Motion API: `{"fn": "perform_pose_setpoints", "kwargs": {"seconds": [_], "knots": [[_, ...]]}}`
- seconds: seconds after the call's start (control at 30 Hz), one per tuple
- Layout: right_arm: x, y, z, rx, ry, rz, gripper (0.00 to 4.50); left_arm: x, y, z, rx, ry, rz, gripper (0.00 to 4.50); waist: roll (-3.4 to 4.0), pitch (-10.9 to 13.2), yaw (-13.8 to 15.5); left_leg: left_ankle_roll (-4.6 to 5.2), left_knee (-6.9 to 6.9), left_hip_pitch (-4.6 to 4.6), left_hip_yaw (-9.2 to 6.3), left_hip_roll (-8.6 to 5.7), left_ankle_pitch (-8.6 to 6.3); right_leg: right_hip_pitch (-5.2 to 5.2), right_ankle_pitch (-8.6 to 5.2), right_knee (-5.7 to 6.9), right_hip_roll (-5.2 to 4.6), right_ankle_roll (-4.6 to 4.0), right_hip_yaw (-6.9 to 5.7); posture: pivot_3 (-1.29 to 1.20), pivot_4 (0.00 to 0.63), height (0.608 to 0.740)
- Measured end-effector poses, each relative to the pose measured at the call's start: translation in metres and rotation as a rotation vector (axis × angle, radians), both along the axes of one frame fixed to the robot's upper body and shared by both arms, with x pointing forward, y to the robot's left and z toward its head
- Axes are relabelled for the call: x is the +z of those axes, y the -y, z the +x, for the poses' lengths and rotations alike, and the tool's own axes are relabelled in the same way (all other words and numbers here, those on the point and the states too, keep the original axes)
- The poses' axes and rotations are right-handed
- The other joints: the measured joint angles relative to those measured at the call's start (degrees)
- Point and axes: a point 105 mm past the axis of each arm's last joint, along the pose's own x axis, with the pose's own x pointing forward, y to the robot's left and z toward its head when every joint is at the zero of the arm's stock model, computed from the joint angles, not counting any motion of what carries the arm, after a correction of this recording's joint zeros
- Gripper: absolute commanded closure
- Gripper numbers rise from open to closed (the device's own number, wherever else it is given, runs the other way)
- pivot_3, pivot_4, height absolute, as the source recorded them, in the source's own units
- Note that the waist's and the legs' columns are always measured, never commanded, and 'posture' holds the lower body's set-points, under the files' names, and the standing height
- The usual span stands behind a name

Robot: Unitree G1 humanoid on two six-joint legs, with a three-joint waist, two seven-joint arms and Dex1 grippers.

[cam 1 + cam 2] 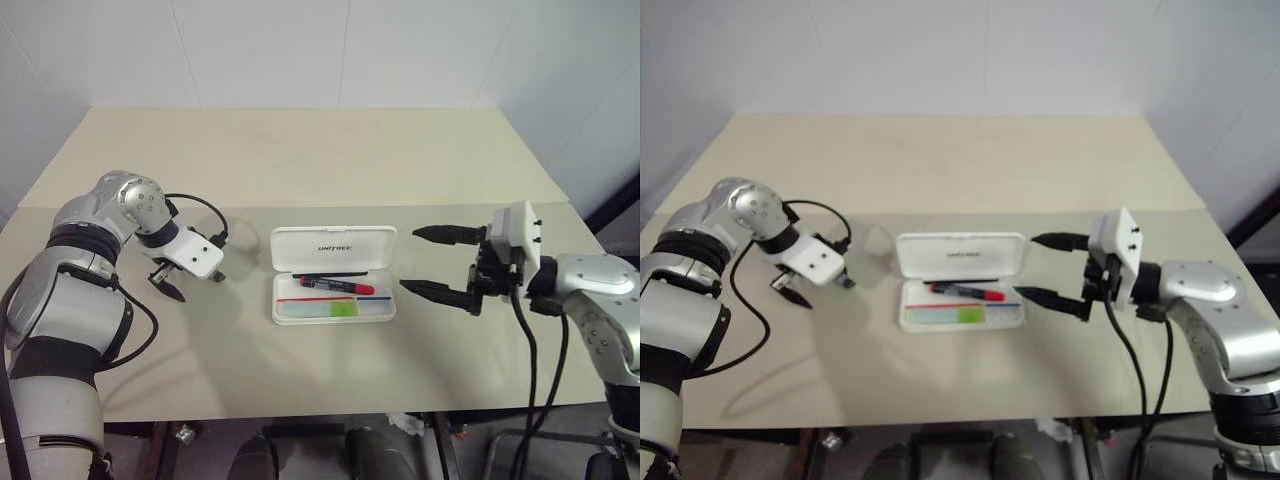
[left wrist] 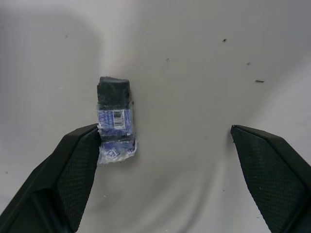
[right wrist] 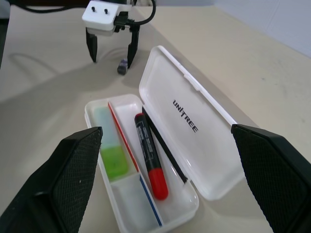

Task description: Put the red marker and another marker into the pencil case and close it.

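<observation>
White hard-plastic pencil case [image 1: 334, 273], lying open at the table's [image 1: 300, 160] centre, lid tipped back, dark lettering on it.

Head views. Contents: red marker [image 1: 335, 286] in the tray along the hinge side; flat pale-blue and green areas in the front compartment beyond the red-and-blue stripe. Only the red marker is in, so by my reading the loading is not done and picking up the small block is in hand. Left gripper [image 1: 172, 283] is well left of the case, pointing steeply down at the table, fingers spread, holding nothing. Right gripper [image 1: 435, 262] is just right of the case, roughly level, aimed across toward it, fingers wide apart and empty (one finger toward the lid's end, one near the tray's end, neither touching as far as I can tell).

Left wrist view. A small dark block in a blue printed wrapper [image 2: 114, 119] lies on the table, beside one open finger; contact cannot be told. It is what the left gripper is about to grasp.

Right wrist view. Case interior plain: the red marker seated, and a thin black rod [image 3: 165, 148] lying by the hinge. The left gripper is beyond the case, with the small block near it.

Next move, as a judgement: close the left gripper on the small block.
</observation>
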Motion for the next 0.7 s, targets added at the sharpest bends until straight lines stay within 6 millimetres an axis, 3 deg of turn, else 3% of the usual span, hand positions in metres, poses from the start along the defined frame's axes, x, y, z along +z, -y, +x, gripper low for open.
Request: {"fn": "perform_pose_setpoints", "kwargs": {"seconds": [0.1, 0.13, 0.2, 0.6, 0.7], "knots": [[0.0033, 0.0047, -0.0018, 0.000, 0.010, -0.026, 0.00, -0.0027, -0.0035, 0.0011, 0.024, 0.008, 0.003, 0.04, 0.00, 0.0, -0.1, 0.00, 0.00, 0.03, 0.00, 0.00, 0.00, 0.02, 0.00, 0.00, 0.00, 0.00, 0.01, 0.00, 0.150, 0.740], [0.0034, 0.0048, -0.0019, 0.001, 0.010, -0.027, 0.00, -0.0030, -0.0036, 0.0012, 0.026, 0.008, 0.004, 0.22, 0.00, 0.0, -0.1, 0.00, 0.00, 0.05, 0.00, 0.00, 0.00, 0.02, 0.00, 0.02, 0.00, 0.00, 0.01, 0.00, 0.150, 0.740], [0.0034, 0.0048, -0.0019, 0.001, 0.010, -0.027, 0.00, -0.0039, -0.0035, 0.0013, 0.027, 0.005, 0.007, 0.65, 0.01, 0.0, -0.1, 0.01, 0.00, 0.07, 0.00, 0.00, 0.01, 0.03, 0.00, 0.07, 0.01, 0.00, 0.01, 0.00, 0.150, 0.740], [0.0040, 0.0031, 0.0000, -0.010, 0.015, -0.007, 0.00, -0.0090, -0.0026, -0.0015, 0.016, -0.010, -0.013, 4.36, 0.03, 0.0, 0.1, 0.05, 0.48, 0.10, -0.03, -0.02, 0.04, 0.26, 0.11, 0.17, 0.00, 0.13, 0.03, 0.00, 0.150, 0.740], [0.0037, 0.0020, 0.0001, -0.008, 0.016, 0.000, 0.00, -0.0096, -0.0021, -0.0008, 0.015, -0.002, -0.020, 4.47, 0.04, 0.0, 0.1, 0.05, 0.56, 0.10, -0.03, -0.03, 0.04, 0.29, 0.17, 0.17, 0.00, 0.18, 0.07, 0.00, 0.150, 0.740]]}}
